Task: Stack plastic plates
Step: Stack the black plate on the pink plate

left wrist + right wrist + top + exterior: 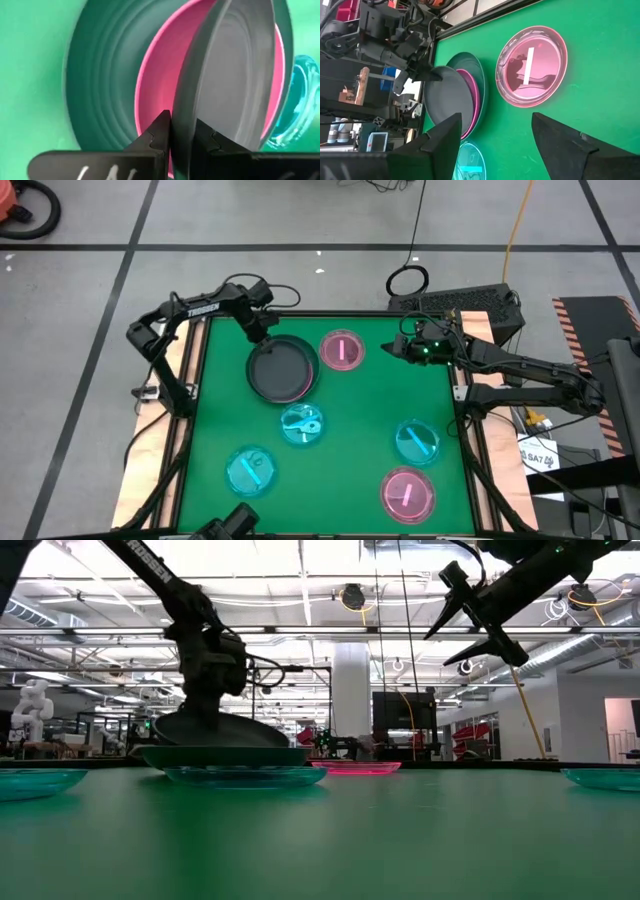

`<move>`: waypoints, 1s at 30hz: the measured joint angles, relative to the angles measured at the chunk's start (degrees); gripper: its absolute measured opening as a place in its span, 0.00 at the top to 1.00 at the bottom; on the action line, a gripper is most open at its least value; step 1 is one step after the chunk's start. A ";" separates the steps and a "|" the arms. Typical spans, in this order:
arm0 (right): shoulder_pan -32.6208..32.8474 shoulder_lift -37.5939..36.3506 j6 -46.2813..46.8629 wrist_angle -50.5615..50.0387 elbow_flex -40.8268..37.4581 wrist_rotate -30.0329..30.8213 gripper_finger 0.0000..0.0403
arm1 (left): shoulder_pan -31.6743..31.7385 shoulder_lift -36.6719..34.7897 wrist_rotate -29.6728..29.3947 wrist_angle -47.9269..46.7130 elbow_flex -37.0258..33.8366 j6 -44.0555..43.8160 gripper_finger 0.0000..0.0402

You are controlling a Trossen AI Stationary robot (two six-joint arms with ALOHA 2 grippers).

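Note:
My left gripper [262,332] is shut on a dark grey plate [278,370], which it holds tilted over a bright pink plate [155,90]. That pink plate lies in a second dark grey plate [100,75] on the green table. One translucent pink plate [342,350] lies flat beside this stack, another [407,493] near the table's near right corner. Three cyan plates [302,423], [250,470], [416,442] lie flat and apart. My right gripper [393,348] hangs open, high above the table [470,610], right of the far pink plate. My left gripper [181,122] pinches the upper dark grey plate by its rim [182,97], on the plate's far side, one finger on top [157,132] and one beneath. The fingers come slanting down from the far left. The plate is tilted, its held edge [190,720] raised above the stack.
The green table [360,410] has wooden side rails and open room in its middle and along its right. A black box [470,310] with cables sits beyond the far right corner. The low view shows a workshop room behind.

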 joint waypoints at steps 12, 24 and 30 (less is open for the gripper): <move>0.00 0.00 -0.43 -0.17 0.00 0.02 0.42 | 0.96 0.13 -3.59 2.04 0.25 -2.60 0.90; 0.00 0.02 -1.08 -0.39 0.00 0.22 0.42 | 1.01 0.14 -9.99 -0.86 7.13 -1.47 0.58; 0.00 0.02 -2.08 -0.43 0.00 0.24 0.42 | 0.54 0.14 -9.37 -5.83 12.46 -2.53 0.51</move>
